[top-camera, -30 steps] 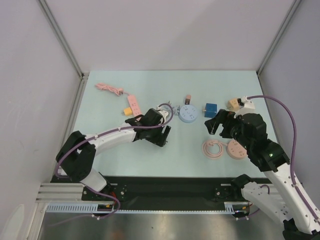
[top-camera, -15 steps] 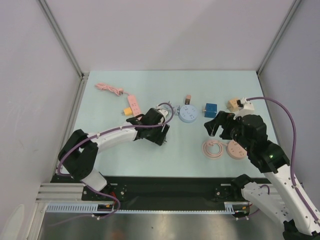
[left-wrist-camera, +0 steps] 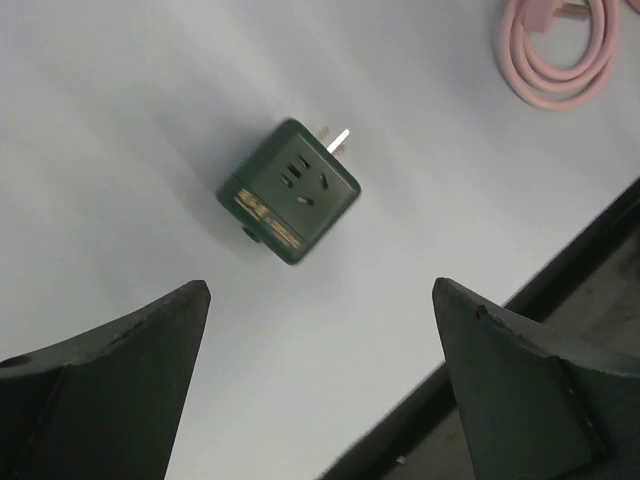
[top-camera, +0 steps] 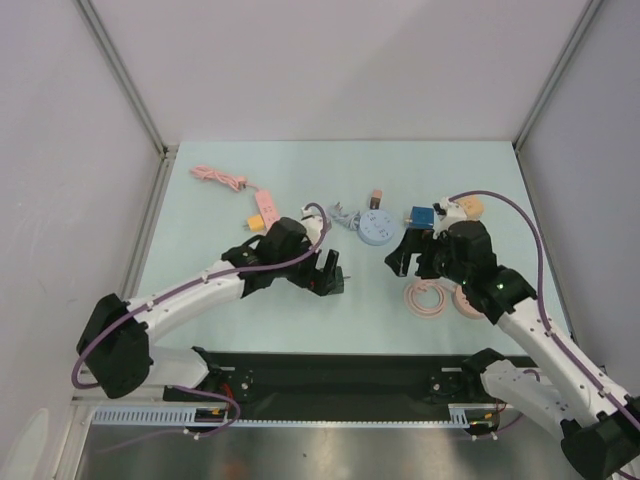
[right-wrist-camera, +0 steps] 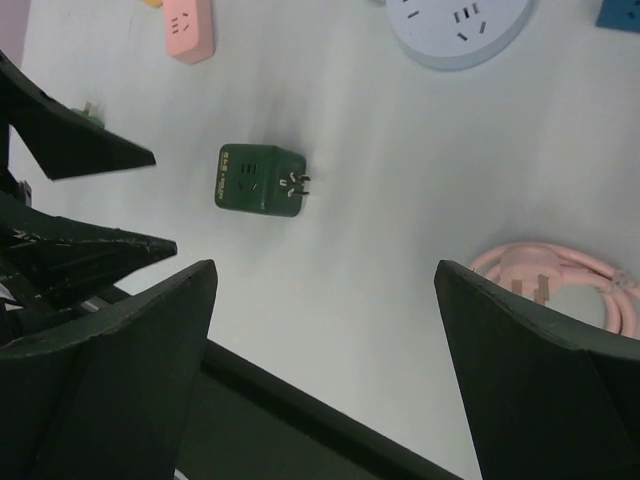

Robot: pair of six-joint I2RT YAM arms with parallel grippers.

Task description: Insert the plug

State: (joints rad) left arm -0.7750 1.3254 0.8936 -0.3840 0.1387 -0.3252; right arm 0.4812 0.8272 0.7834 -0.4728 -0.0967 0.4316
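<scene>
A dark green cube adapter with two metal prongs lies on the pale table, beyond my left gripper, which is open and empty. The cube also shows in the right wrist view, with the left gripper's fingers just left of it. My right gripper is open and empty, above bare table between the cube and a coiled pink cable with a plug. In the top view the left gripper and right gripper face each other mid-table.
A round light-blue socket, a blue cube, a beige adapter and a small brown block lie further back. A pink power strip with its cable is at back left. The pink coil and a pink round socket lie at right.
The left arm has stretched out, its gripper rising a little. The right gripper has moved left toward the table's middle, away from the beige adapter.
</scene>
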